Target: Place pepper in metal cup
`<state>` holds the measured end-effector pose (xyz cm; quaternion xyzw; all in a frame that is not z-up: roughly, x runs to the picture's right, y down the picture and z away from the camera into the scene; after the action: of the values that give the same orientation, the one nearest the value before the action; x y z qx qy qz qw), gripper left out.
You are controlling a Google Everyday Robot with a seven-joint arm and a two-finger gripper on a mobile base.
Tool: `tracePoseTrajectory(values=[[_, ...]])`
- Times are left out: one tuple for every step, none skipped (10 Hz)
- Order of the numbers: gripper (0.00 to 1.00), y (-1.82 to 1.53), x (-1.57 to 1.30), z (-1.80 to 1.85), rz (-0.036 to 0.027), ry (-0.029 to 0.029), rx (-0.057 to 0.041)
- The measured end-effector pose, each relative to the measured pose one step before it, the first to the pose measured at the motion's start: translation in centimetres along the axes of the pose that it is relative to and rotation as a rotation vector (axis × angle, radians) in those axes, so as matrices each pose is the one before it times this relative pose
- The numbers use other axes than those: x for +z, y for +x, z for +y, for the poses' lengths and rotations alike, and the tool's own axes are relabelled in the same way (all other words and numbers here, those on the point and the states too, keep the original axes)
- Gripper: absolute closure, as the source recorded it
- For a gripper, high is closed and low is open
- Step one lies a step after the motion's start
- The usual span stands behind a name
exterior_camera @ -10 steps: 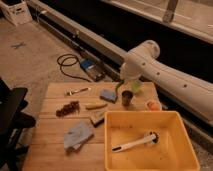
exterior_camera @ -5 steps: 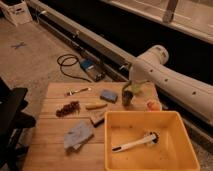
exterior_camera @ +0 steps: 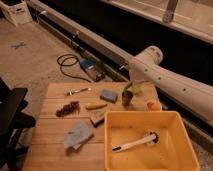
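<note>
The pepper [exterior_camera: 132, 88], a thin green sliver, sits just above the rim of the metal cup [exterior_camera: 127, 99], at about the same spot as half a second ago. The gripper [exterior_camera: 133, 85] hangs right over it, and its jaws are clenched, apparently grasping the pepper, though the dark tip is hard to make out. The white arm [exterior_camera: 165, 75] has barely shifted since then. Against the frame a second ago, its forearm has drawn a little to the right. Nothing on the desk [exterior_camera: 50, 145] has moved.

The cup is short, dark grey and round, and it stands near the desk's far edge. A blue-grey block [exterior_camera: 108, 95] lies just beside it on the left, and an orange piece [exterior_camera: 152, 105] lies on its right. A large yellow bin [exterior_camera: 150, 117] stands close in front of the cup, with a white-handled tool [exterior_camera: 134, 144] lying slantwise inside.

Further left lie a yellowish long piece [exterior_camera: 95, 105], a dark brown clump [exterior_camera: 68, 108], a small utensil [exterior_camera: 77, 91] and a crumpled grey cloth [exterior_camera: 78, 135]. The desk is made of pale wooden slats.

On the floor behind it, a black cable [exterior_camera: 67, 62] coils next to a blue box [exterior_camera: 90, 67].
</note>
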<state>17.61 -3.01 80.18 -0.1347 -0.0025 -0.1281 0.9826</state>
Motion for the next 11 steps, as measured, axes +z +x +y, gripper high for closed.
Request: tracePoseTrajectory(values=[[1.00, 0.251, 1.169, 0.121, 0.00353, -0.01888, 0.00164], [1.00, 0.723, 1.716, 0.121, 0.00765, -0.03037, 0.00319], [1.00, 0.838, 1.083, 0.165, 0.00670, -0.01932, 0.00503], [1.00, 0.744, 0.644, 0.050, 0.00414, -0.01126, 0.00965], [1.00, 0.293, 0.341, -0.040, 0.00207, -0.00601, 0.00495], [1.00, 0.173, 0.574, -0.155, 0.00013, -0.00798, 0.00631], [1.00, 0.225, 0.499, 0.097, -0.00200, -0.00658, 0.00516], [1.00, 0.154, 0.192, 0.113, -0.00076, -0.00207, 0.00244], [1.00, -0.160, 0.222, 0.126, -0.00588, -0.00257, 0.00134], [1.00, -0.768, 0.249, -0.056, -0.01261, -0.00168, -0.00423], [1.00, -0.427, 0.143, 0.037, -0.00808, -0.00229, -0.00181]])
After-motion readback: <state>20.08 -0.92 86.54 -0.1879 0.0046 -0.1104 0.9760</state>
